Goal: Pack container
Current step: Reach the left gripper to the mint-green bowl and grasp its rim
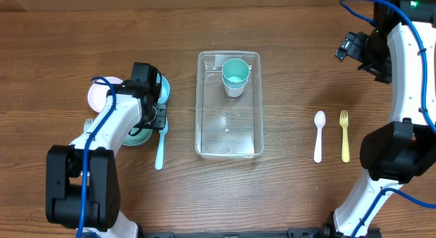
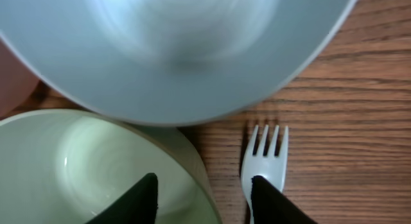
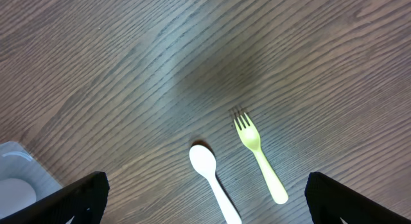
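Observation:
The clear container [image 1: 229, 136] stands at the table's middle, with a teal cup nested in a white cup [image 1: 236, 77] at its far end. Its corner shows in the right wrist view [image 3: 16, 176]. My left gripper [image 1: 158, 118] is open and straddles the rim of a pale green bowl [image 2: 77, 160]: one finger is inside the bowl, the other outside, over a light blue fork [image 2: 266, 150]. Its jaws [image 2: 205, 201] hold nothing. My right gripper [image 1: 347, 47] is raised at the far right, wide open and empty [image 3: 205, 208], above a white spoon [image 3: 212, 179] and a yellow fork [image 3: 257, 153].
A teal bowl [image 1: 163, 88] and a pink-white bowl [image 1: 101, 93] sit next to the green bowl [image 1: 136, 136]. The light blue fork [image 1: 161, 146] lies left of the container. The white spoon [image 1: 318, 136] and the yellow fork [image 1: 345, 136] lie to its right.

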